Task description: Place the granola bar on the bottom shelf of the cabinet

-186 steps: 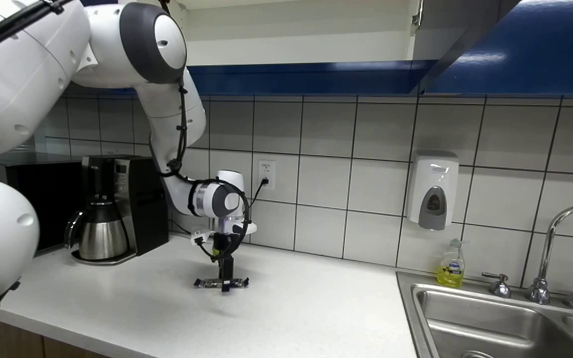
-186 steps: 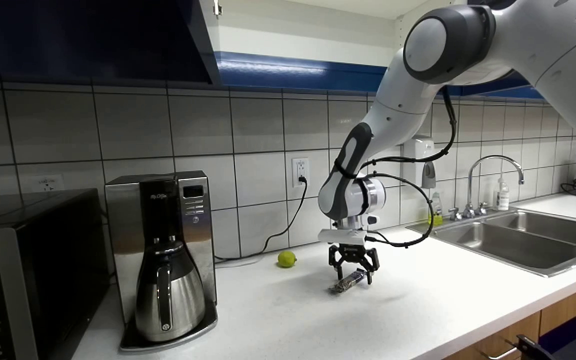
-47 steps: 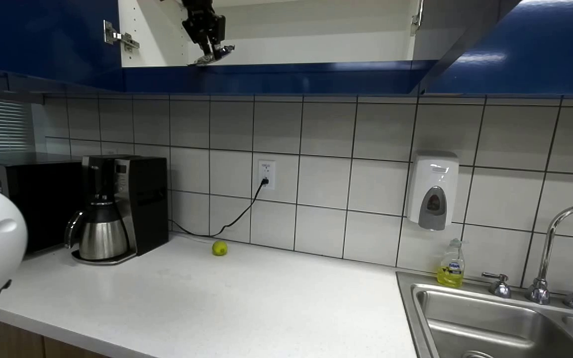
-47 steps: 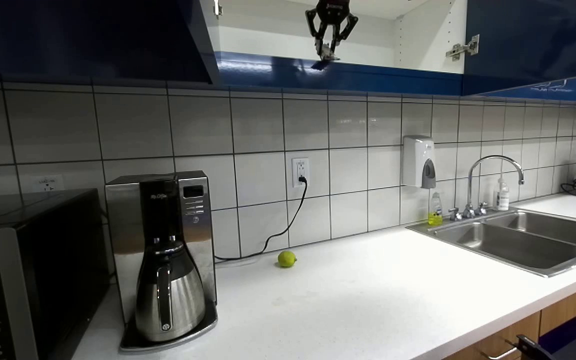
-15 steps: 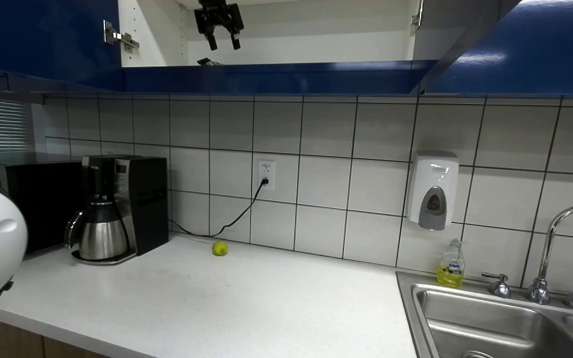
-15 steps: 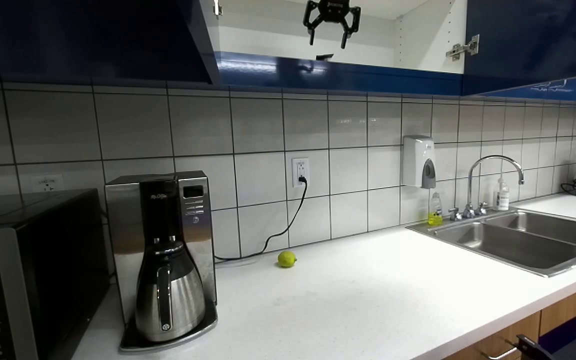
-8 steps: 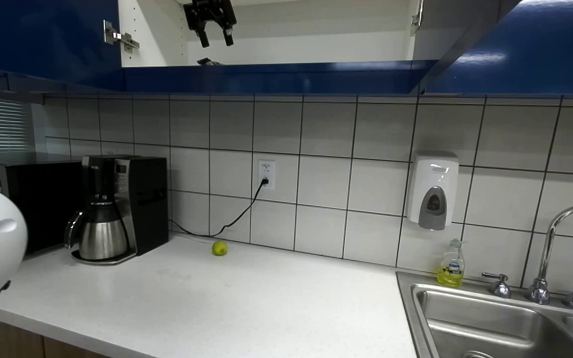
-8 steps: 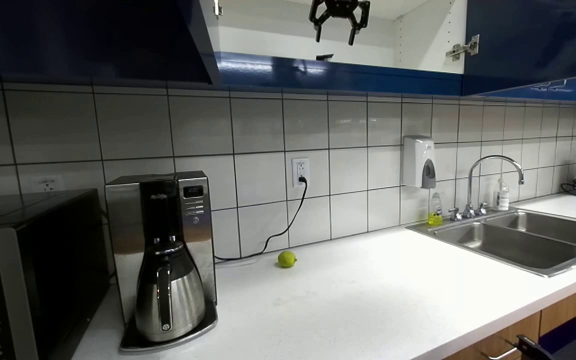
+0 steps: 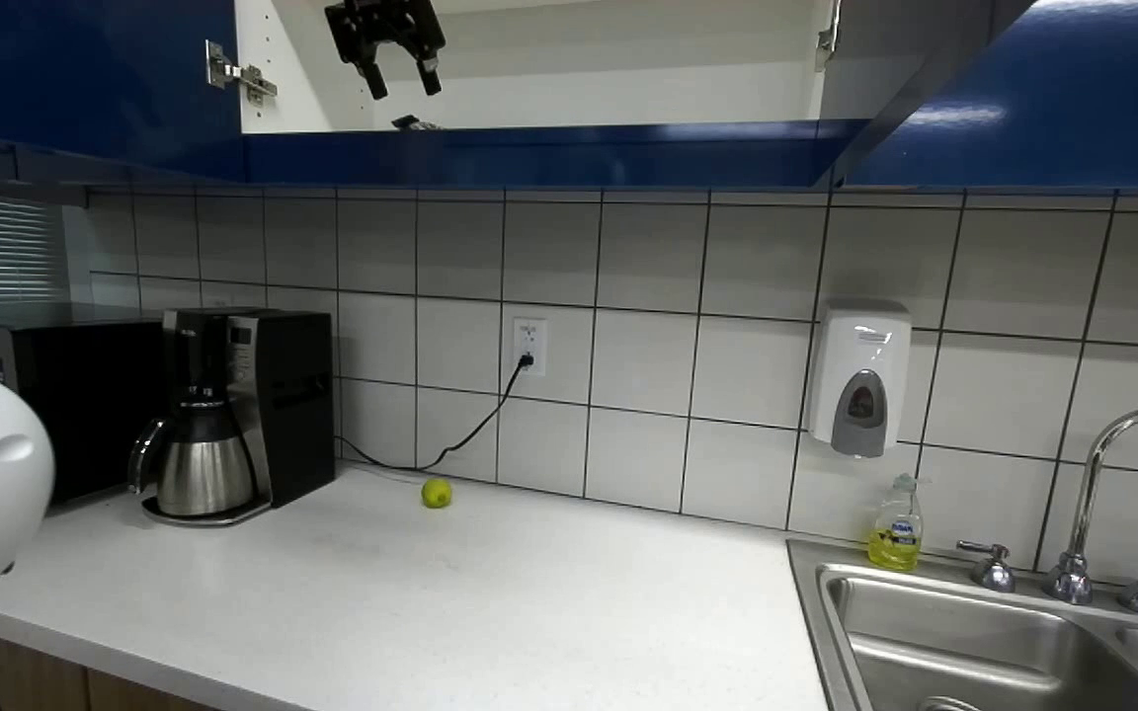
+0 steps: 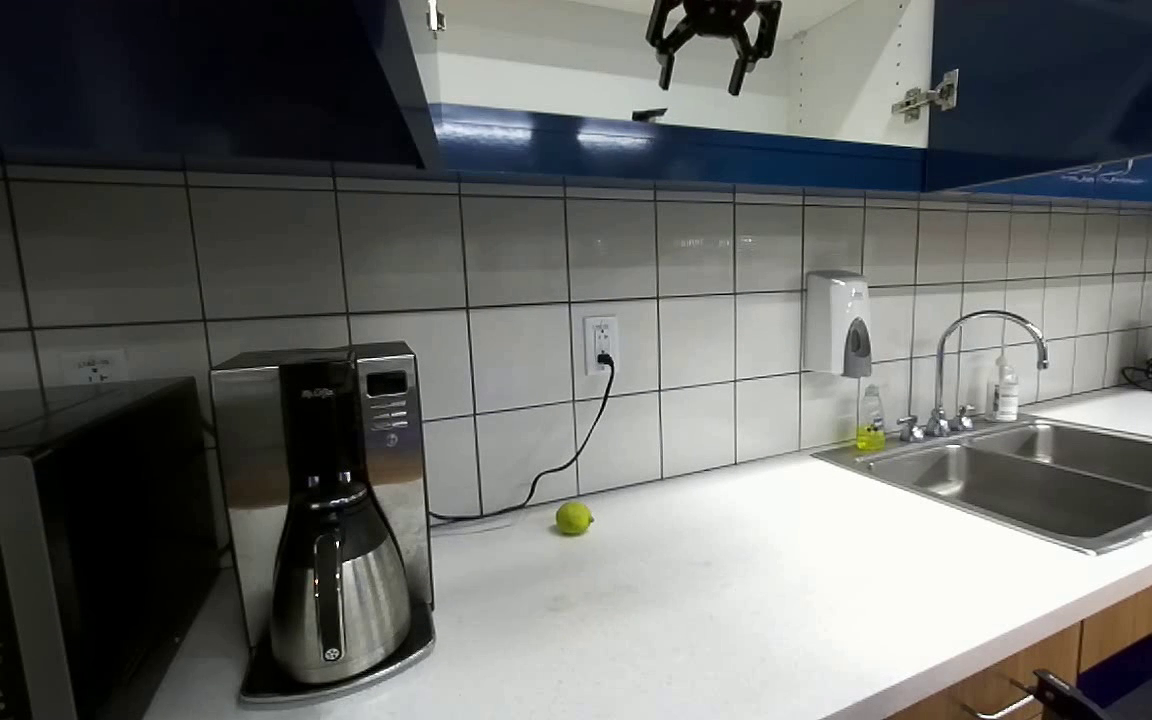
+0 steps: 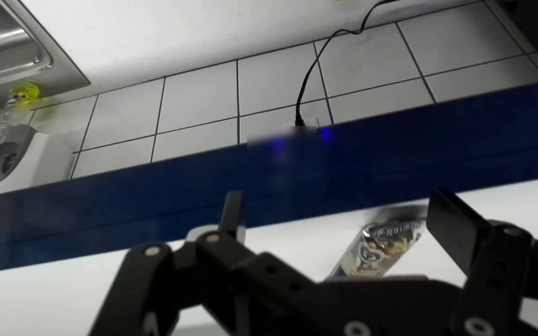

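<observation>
The granola bar lies on the white bottom shelf close to its front edge, seen in the wrist view. In both exterior views only a small dark end of the bar shows above the blue front edge. My gripper is open and empty, above the bar and off to one side of it, apart from it. In the wrist view the two fingers are wide apart, and the gripper body hides the bar's lower part.
The blue cabinet edge runs below the opening, with open doors on both sides. Below are a coffee maker, a microwave, a lime, a soap dispenser and a sink.
The bar was gripped on the counter, then carried up to the cabinet and let go on the shelf. The open gripper has since shifted sideways from above it; the bar stays put.
</observation>
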